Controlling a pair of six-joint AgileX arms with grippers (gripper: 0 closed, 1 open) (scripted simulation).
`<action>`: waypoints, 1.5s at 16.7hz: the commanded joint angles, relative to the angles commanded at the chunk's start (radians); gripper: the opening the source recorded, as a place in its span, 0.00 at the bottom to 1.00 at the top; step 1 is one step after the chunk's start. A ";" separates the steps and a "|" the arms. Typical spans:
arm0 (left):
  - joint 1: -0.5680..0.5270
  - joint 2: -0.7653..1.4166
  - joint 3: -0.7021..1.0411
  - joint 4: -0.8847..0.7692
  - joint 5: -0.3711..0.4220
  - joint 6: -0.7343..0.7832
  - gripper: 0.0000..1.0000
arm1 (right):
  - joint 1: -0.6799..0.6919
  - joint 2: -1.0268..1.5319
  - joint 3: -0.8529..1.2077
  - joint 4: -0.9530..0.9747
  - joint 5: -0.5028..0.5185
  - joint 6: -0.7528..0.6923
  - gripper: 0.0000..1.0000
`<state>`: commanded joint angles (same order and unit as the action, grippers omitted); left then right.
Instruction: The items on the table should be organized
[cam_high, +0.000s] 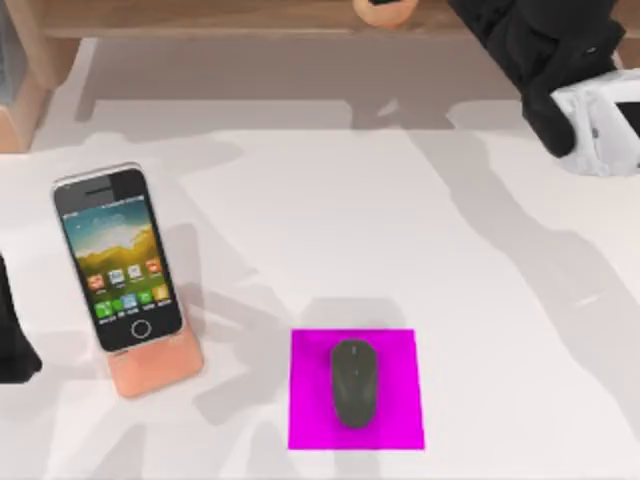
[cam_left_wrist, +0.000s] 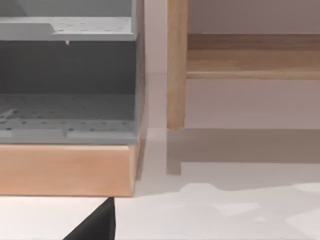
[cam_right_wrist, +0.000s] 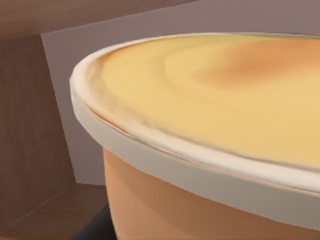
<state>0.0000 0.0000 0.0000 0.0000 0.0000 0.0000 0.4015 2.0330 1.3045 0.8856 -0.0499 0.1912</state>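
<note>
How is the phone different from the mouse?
The phone is long, flat and bright with a lit colourful screen; the mouse is small, rounded and dark grey. The phone leans on a peach stand; the mouse lies on a magenta pad. Both are on the white table.

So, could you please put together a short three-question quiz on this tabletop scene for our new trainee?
1. True or false: the mouse lies directly on the bare table.
2. What holds the smartphone? A) the magenta pad B) the peach-orange stand C) the wooden shelf
3. Fill in: on the top view, the smartphone is at the table's ____ side.

Key:
1. False; it lies on the magenta pad.
2. B
3. Left
</note>
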 joint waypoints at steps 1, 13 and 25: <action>0.000 0.000 0.000 0.000 0.000 0.000 1.00 | 0.012 0.011 0.041 -0.051 0.081 -0.024 0.00; 0.000 0.000 0.000 0.000 0.000 0.000 1.00 | 0.017 0.096 0.247 -0.312 0.511 -0.187 0.00; 0.000 0.000 0.000 0.000 0.000 0.000 1.00 | 0.136 0.105 0.262 -0.277 0.563 -0.383 0.00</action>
<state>0.0000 0.0000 0.0000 0.0000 0.0000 0.0000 0.5372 2.1379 1.5668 0.6084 0.5130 -0.1918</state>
